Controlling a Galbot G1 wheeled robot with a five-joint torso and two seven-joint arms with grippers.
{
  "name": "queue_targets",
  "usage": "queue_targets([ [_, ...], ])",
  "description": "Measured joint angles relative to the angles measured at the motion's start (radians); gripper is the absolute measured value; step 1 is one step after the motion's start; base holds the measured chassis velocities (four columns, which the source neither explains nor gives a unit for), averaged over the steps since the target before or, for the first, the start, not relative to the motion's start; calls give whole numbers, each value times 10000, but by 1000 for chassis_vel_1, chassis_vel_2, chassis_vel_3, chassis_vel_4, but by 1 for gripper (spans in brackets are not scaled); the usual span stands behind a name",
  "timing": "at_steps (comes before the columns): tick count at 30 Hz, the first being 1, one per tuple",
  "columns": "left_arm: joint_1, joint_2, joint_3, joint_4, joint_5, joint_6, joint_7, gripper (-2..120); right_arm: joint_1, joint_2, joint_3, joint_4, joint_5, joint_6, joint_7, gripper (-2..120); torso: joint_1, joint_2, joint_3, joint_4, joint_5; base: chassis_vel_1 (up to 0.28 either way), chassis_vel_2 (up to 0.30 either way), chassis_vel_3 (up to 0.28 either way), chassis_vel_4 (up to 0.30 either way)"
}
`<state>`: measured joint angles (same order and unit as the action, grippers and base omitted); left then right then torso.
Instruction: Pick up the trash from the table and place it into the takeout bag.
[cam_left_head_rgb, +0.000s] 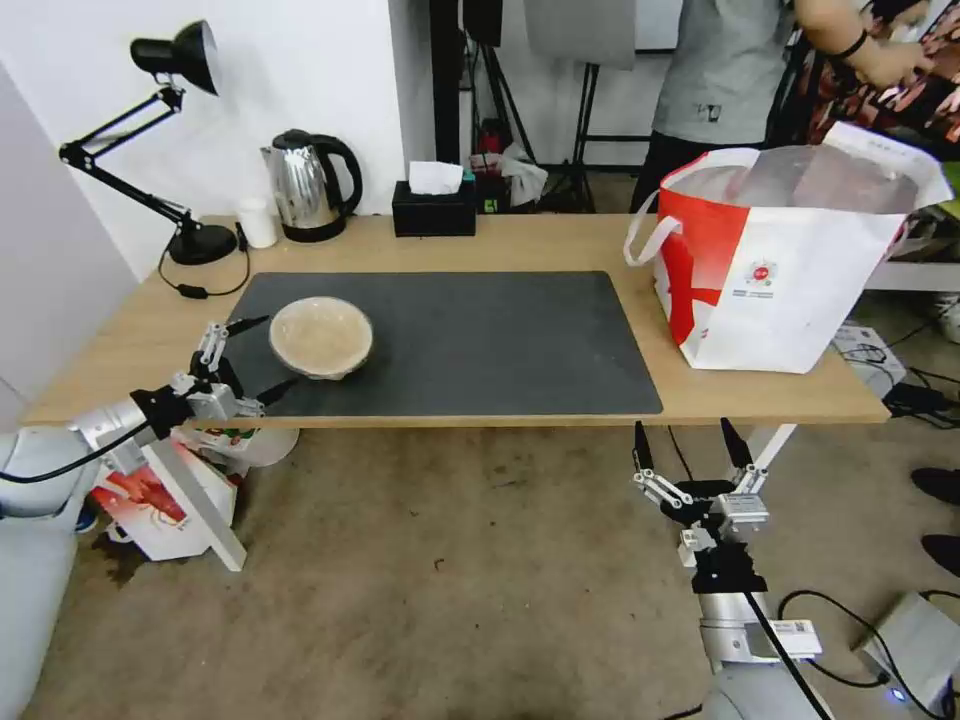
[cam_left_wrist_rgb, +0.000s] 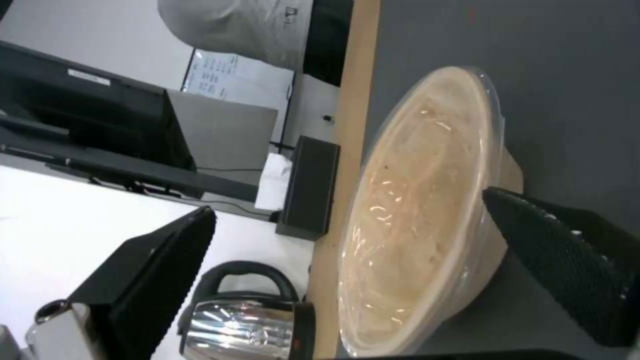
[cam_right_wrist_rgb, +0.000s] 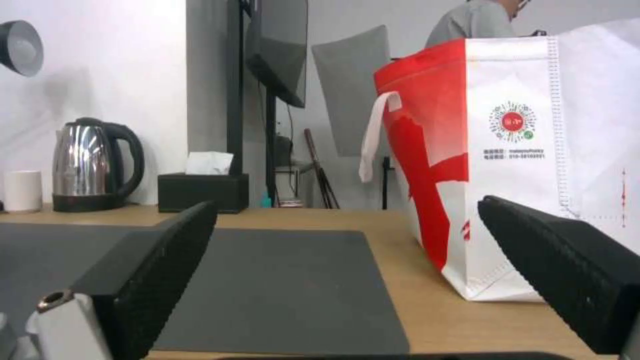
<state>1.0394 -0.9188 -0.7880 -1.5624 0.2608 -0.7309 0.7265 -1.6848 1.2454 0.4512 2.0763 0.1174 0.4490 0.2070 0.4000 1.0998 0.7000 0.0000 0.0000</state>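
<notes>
Reaching from the left edge of the tabletop (cam_left_head_rgb: 500, 245), the left end effector (cam_left_head_rgb: 255, 355) has its two black fingers spread wide, one on each side of the bowl (cam_left_head_rgb: 321, 336), and it grips nothing yet. The bowl sits on the left part of the dark mat (cam_left_head_rgb: 480, 340), directly in front of this end effector, so the left arm is clearly the nearer one. In the left wrist view one ribbed fingertip (cam_left_wrist_rgb: 533, 225) is very close to the bowl's outer wall, perhaps touching it, while the other finger is on the opposite side, well apart from the rim. The bowl is round and shallow, beige, with a thin clear film or lid that shines. It looks light and a little flexible, so a squeeze may bend the rim.

The bag (cam_left_head_rgb: 790, 270) stands open at the right end of the tabletop, white with a red side and soft loop handles. The right end effector (cam_left_head_rgb: 692, 445) is held in front of the tabletop's front edge, above table height, near the bag, fingers open and empty.

Judging by this, the bowl is the last piece to carry across.
</notes>
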Motion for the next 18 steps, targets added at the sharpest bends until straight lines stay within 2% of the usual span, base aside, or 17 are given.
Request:
queue_targets([
  [18,-708,129,720,202,608,-4,5,100,0,0,0,0,0,0,0,100,0,0,0,0,0,0,0,0,0],
])
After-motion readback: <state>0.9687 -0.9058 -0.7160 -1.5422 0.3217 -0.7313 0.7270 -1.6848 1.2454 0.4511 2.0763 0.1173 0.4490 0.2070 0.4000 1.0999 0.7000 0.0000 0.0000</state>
